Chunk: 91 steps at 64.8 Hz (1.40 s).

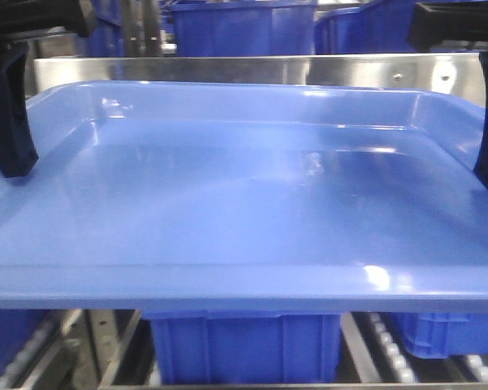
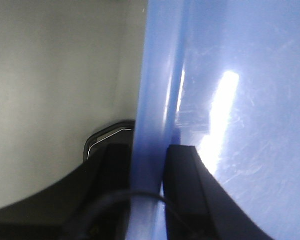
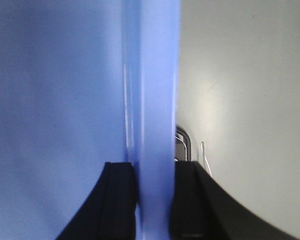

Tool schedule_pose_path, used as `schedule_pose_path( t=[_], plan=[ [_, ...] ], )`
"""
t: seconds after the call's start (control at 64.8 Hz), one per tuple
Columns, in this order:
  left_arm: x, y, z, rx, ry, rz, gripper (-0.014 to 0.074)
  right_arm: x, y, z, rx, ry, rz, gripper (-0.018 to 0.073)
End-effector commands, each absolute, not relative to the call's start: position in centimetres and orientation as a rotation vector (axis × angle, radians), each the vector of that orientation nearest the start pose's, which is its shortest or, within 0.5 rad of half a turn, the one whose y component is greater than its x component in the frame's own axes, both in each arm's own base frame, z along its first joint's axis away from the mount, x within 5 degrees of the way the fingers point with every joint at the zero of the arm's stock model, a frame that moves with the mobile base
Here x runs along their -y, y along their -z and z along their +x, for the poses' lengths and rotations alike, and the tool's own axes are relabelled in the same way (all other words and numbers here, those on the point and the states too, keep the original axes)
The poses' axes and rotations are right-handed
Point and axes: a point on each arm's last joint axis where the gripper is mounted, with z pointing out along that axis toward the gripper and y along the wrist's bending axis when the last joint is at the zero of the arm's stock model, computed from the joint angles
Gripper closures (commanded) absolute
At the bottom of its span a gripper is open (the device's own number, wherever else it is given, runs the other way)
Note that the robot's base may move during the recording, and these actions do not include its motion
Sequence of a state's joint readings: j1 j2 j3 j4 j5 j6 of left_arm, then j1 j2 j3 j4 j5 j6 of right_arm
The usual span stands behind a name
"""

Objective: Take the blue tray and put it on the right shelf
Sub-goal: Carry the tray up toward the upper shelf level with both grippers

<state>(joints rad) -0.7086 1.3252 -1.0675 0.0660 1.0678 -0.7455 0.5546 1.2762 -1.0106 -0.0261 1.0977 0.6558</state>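
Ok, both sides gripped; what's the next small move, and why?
Probably ease the blue tray forward, level, toward the right shelf: left gripper and right gripper clamp its side rims, and the shelf's rail lies beyond its far edge.

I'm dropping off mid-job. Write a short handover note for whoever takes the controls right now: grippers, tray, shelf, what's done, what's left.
Left gripper: shut on the left rim of the blue tray.
Right gripper: shut on the tray's right rim.
Tray: empty, held roughly level between both arms, with its far edge just in front of the steel rail of the right shelf. A darker storage bin sits below it.
Done: tray grabbed and held at the shelf.
Left: probably ease it onto the shelf, confirm it is supported, then open both grippers.
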Motion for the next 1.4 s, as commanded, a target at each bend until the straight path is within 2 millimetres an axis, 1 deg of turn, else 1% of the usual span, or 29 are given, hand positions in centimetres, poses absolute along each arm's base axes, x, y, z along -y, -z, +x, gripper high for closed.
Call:
schedule_pose_path(
  t=[0.0,1.389],
  plan=[
    [16.73,-31.86,19.04,-2.763,0.453,-0.057,0.0523,-12.71,-31.16,19.99,-2.782,-0.364,0.148,0.0393],
    [16.73,-31.86,19.04,-2.763,0.453,-0.057,0.0523,-12.71,-31.16,19.99,-2.782,-0.364,0.148,0.0393]
  ],
)
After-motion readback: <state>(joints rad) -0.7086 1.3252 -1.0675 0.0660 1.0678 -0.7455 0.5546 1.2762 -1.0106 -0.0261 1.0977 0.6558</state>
